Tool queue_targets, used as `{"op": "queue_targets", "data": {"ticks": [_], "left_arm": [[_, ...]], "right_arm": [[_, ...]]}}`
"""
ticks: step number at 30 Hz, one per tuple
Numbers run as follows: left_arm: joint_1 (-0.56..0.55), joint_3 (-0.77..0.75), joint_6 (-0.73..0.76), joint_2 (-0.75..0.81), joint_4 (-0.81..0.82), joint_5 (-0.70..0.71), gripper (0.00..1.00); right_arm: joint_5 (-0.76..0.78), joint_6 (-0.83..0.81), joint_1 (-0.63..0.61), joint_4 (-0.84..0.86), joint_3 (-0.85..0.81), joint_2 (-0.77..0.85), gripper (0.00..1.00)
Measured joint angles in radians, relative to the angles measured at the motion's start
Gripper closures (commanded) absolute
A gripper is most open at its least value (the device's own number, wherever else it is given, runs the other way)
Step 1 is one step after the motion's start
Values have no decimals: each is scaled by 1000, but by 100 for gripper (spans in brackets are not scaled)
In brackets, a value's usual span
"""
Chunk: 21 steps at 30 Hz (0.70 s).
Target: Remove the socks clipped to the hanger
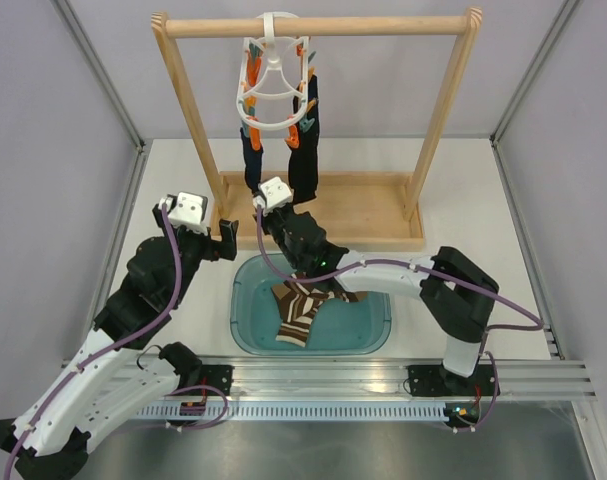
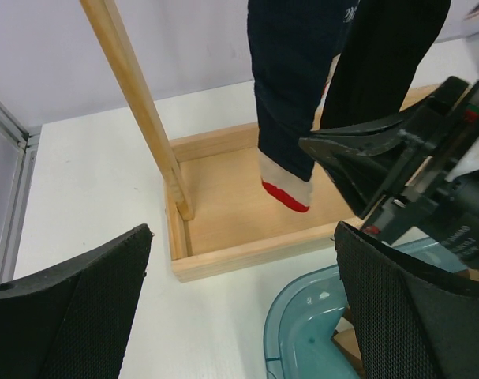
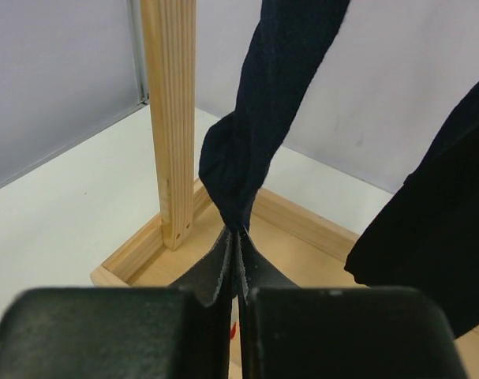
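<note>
R pincer (image 3: pixel 237 241) pinching navy sock (image 3: pixel 255 118) toe below hanger (image 1: pixel 274 63); pull straight down, slow. L pincer (image 2: pixel 243 235) spread, idle.

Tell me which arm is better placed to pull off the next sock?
Right. The right gripper is shut on a dark sock hanging from the hanger; the left gripper is open and empty, off to the side.

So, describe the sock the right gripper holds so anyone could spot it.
Find the wooden rail frame and the white clip hanger hooked on it. The held sock, pinched by the right gripper, hangs left of the other dark sock and shows a cream, red-tipped toe.
</note>
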<state>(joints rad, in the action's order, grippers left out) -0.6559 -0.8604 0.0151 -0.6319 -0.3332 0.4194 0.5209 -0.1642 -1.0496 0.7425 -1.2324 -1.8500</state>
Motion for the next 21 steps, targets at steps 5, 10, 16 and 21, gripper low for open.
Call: {"op": "queue_targets", "data": {"ticks": [5,10,16,21], "left_arm": [[10,0,0,0,0,-5,0],[22,0,0,0,2,-16,0],[44,0,-14,-7,40,-86,0],[85,-16,-27,-52,77,-205,0]], "right_arm": [[-2,3,0,-10,105,117,99],[-13,8,0,-38,174,223,99],[-47,18,0,-112,197,325,99],[-77,30,0,-166,220,407,99]]}}
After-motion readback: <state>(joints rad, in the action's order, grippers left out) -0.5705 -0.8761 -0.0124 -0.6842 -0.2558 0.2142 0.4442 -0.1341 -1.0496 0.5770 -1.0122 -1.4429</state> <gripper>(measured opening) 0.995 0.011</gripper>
